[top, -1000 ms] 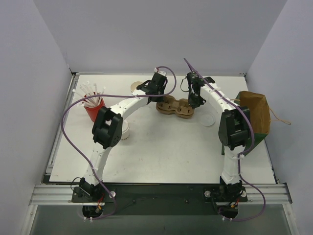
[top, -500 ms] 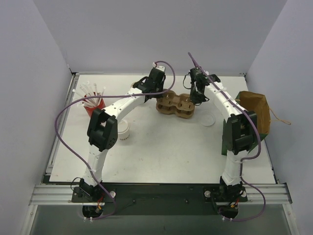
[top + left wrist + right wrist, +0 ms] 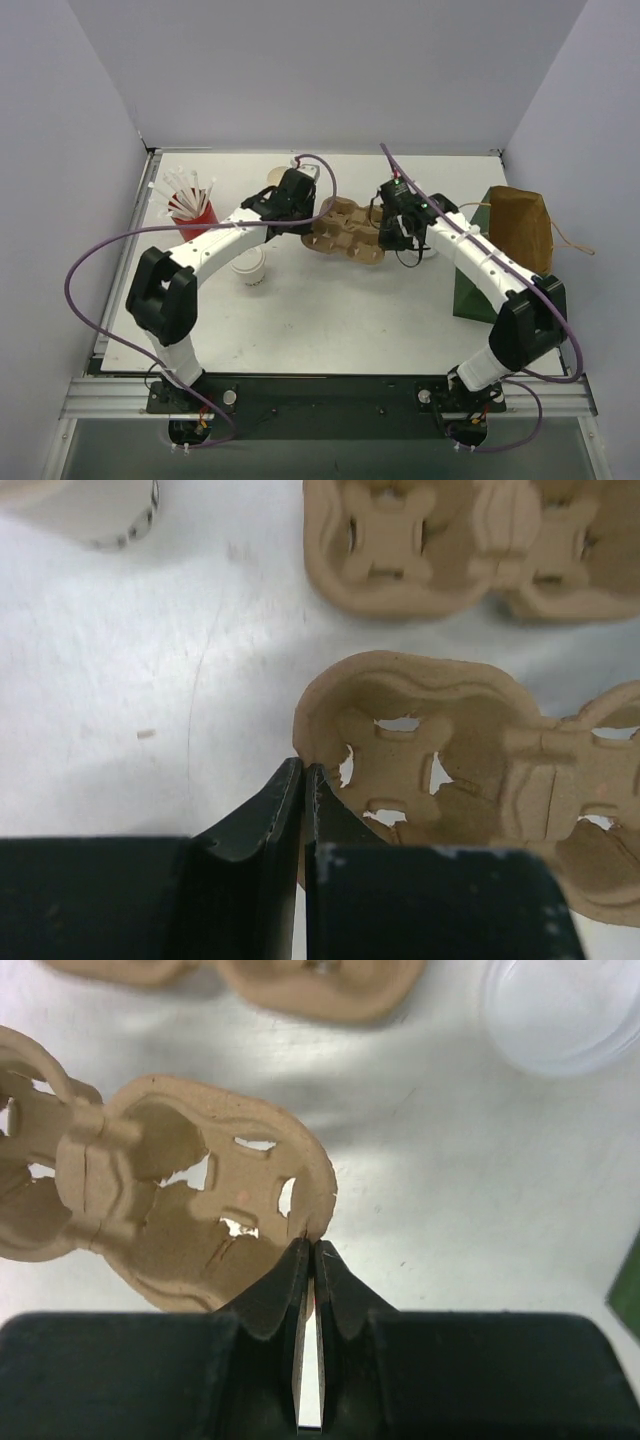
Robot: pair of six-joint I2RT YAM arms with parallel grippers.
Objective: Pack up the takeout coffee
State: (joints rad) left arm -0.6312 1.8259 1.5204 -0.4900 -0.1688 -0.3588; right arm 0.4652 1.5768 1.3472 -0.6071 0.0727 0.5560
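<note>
Shifted slightly toward the near edge of the table (image 3: 330, 320): pulp cup carrier (image 3: 470, 770), with left gripper (image 3: 303, 770) and right gripper (image 3: 310, 1245) each clamped on an end rim. The takeout coffee (image 3: 248, 265) stands nearer the left edge; it is judged light and crushable, best gripped gently at mid-wall.

High up and behind the arm bases, looking down at the whole tabletop (image 3: 330, 320). Far enough off to take in both arms and the side walls.

On the left wrist, very near, looking down past the left fingers (image 3: 255, 830) at the left end of the brown tray (image 3: 430, 770).

On the right wrist, just as near, looking down past the right fingers (image 3: 270, 1300) at the right end of that same tray.

Shared by all three views: the brown tray, small from up high, big and close from each wrist.
</note>
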